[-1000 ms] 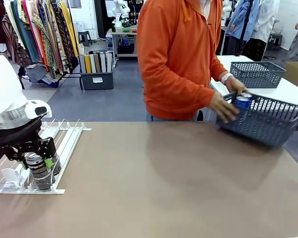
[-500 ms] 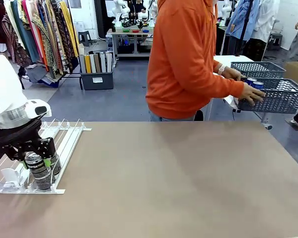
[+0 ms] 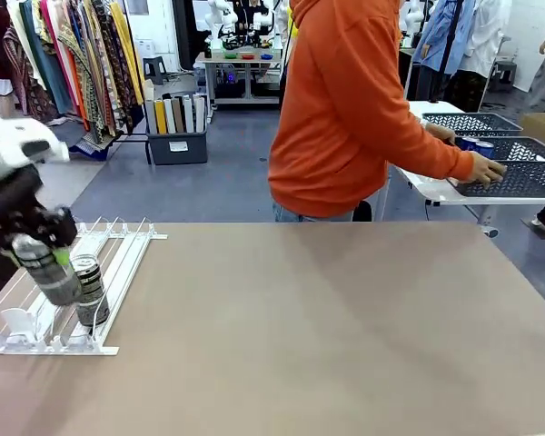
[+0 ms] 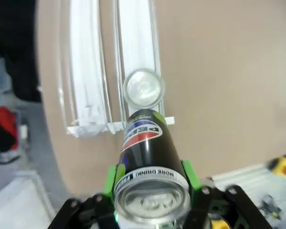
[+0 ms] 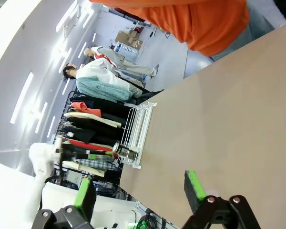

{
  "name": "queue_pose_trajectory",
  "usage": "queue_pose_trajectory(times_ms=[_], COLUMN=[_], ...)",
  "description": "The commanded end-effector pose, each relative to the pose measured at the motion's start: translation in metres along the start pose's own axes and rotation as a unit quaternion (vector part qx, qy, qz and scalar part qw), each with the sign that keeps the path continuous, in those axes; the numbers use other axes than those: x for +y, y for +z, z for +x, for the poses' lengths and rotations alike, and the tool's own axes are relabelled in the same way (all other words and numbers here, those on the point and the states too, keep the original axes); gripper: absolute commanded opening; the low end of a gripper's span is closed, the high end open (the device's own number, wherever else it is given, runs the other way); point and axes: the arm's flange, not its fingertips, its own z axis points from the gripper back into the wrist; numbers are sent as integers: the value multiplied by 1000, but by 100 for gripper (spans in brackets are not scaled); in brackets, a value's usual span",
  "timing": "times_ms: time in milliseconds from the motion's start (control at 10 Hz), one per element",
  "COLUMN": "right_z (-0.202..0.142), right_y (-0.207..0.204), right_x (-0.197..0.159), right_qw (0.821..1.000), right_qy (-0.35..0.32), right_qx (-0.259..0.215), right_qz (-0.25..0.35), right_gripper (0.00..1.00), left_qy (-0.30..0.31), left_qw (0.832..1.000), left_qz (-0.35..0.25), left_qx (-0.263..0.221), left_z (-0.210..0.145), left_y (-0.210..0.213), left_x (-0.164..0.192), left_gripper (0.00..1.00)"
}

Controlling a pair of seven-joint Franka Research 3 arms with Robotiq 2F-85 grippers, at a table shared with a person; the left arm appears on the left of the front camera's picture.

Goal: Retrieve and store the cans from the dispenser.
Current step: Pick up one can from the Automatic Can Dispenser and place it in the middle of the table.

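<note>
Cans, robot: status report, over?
Left gripper shut on black Pepsi can, above dispenser. Right gripper open, empty. Second can sits in lane. Grey basket away on side table.

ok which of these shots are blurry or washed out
Front view: the left gripper and its can are smeared by motion blur, while the table and dispenser are sharp. Left wrist view: the can's near end is soft and the dispenser looks pale and overexposed. Right wrist view: rolled sideways, lines bent by the wide lens, ceiling lights glaring, right gripper crisp.
</note>
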Motion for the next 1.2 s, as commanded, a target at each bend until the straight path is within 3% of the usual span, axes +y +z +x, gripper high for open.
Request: queue_pose_trajectory(times_ms=[0,200,300,400,500,1000,1100], right_z=[3,3,3,3,3,3,3], right_y=[-3,-3,-3,-3,-3,-3,-3], right_x=[2,2,2,2,2,2,2], right_qw=[1000,1000,1000,1000,1000,1000,1000], right_qy=[5,5,5,5,5,5,5], right_qx=[-13,-13,-13,-13,-13,-13,-13], right_qz=[12,12,12,12,12,12,12], right_gripper=[100,100,100,100,100,100,100], left_qy=[-30,-7,7,16,-3,-1,-5], left_qw=[996,990,990,994,992,993,991], left_qz=[-17,-27,-34,-39,-18,-17,-47], left_qx=[-87,-138,-134,-100,-128,-119,-123], left_z=[-8,-17,-17,-15,-22,-22,-13], left_y=[50,79,80,73,93,85,79], left_x=[4,15,20,26,12,12,-1], left_gripper=[0,0,0,0,0,0,0])
